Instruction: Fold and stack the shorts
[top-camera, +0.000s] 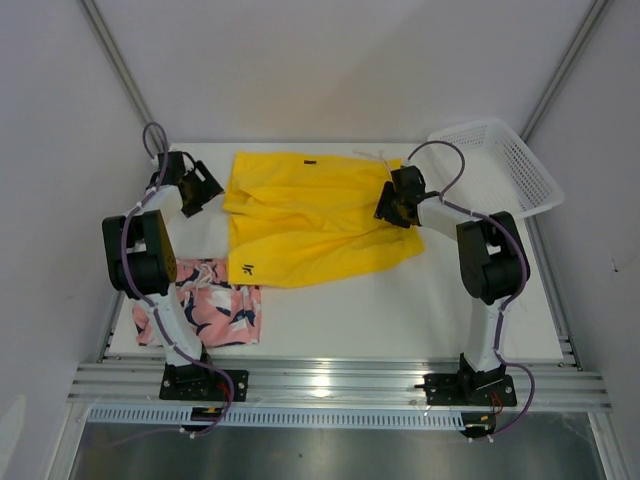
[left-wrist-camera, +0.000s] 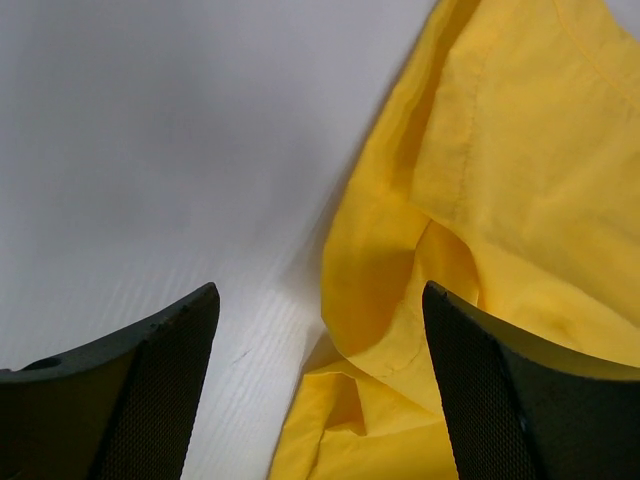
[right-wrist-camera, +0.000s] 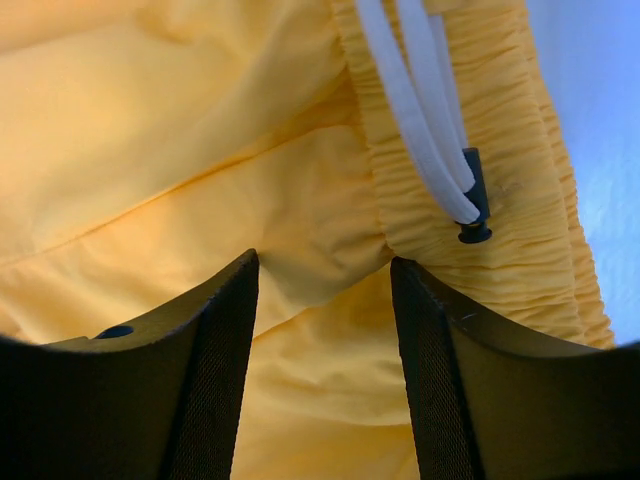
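Note:
The yellow shorts (top-camera: 305, 220) lie spread across the middle of the table, a dark logo near their lower left. The pink printed shorts (top-camera: 215, 312) lie folded at the front left, partly behind the left arm. My left gripper (top-camera: 205, 190) is open and empty at the yellow shorts' left edge; in the left wrist view the yellow fabric (left-wrist-camera: 500, 200) lies between and right of its fingers (left-wrist-camera: 150, 390). My right gripper (top-camera: 392, 207) is open over the shorts' right side, near the waistband (right-wrist-camera: 480, 170) and white drawstring (right-wrist-camera: 420, 110).
A white mesh basket (top-camera: 500, 165) stands tilted at the back right corner. Grey walls close in the table on left, right and back. An aluminium rail runs along the near edge.

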